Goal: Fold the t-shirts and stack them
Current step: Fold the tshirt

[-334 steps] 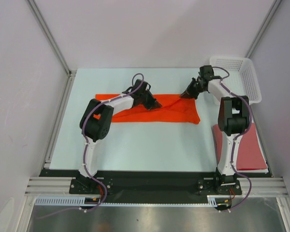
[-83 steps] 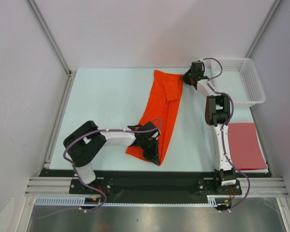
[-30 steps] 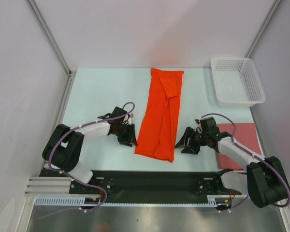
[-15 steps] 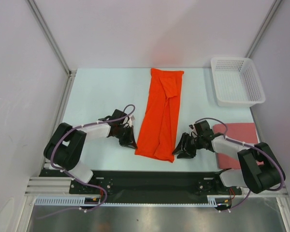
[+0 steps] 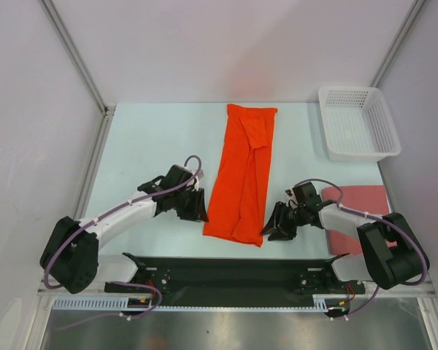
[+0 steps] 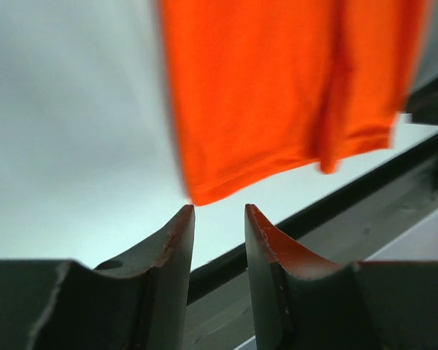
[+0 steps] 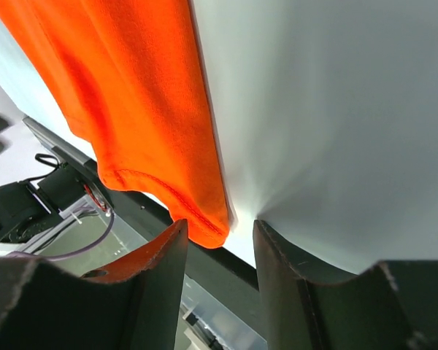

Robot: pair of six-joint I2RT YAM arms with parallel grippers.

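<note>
The bright orange cloth t-shirt (image 5: pixel 242 175), folded into a long strip, lies with the left gripper (image 5: pixel 197 206) and right gripper (image 5: pixel 271 227) flanking its near corners, jaws apart and empty; a shallow pinch there may catch only one layer and spoil the fold.

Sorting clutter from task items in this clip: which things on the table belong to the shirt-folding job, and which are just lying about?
Job:
- orange shirt, laid out as a long strip mid-table
- red shirt, flat at the near right

Lying about:
- basket, far right corner
</note>
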